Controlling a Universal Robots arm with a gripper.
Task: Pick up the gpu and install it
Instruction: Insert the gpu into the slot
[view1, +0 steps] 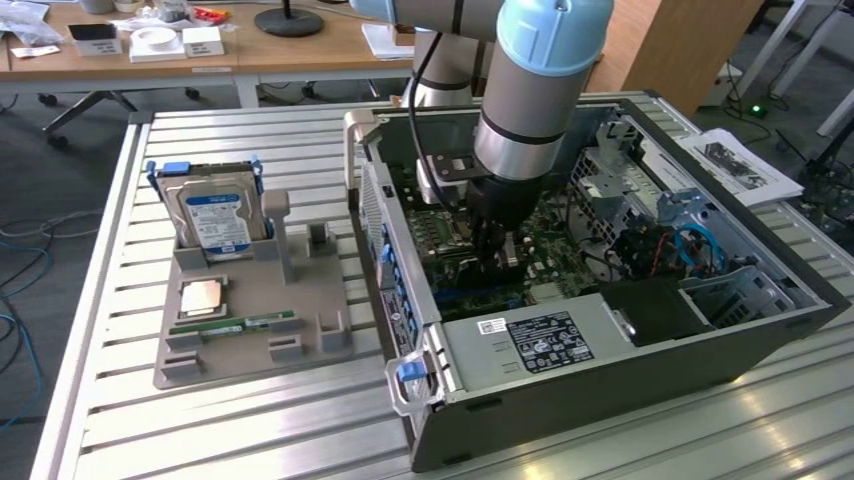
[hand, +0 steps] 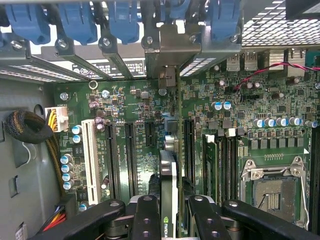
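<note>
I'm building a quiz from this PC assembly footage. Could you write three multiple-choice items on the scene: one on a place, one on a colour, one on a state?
1. Where is the gripper?
A. Over the grey tray
B. Inside the open computer case
C. Above the wooden desk

2. What colour is the label on the hard drive in the tray?
A. Blue
B. Red
C. Yellow

3. What state is the gpu in?
A. Lying in the tray
B. Flat on the table
C. Held edge-on between the fingers, above the motherboard

Answers: 1 B, the arm reaches down into the case. 2 A, the label is blue. 3 C, the wrist view shows the card clamped.
</note>
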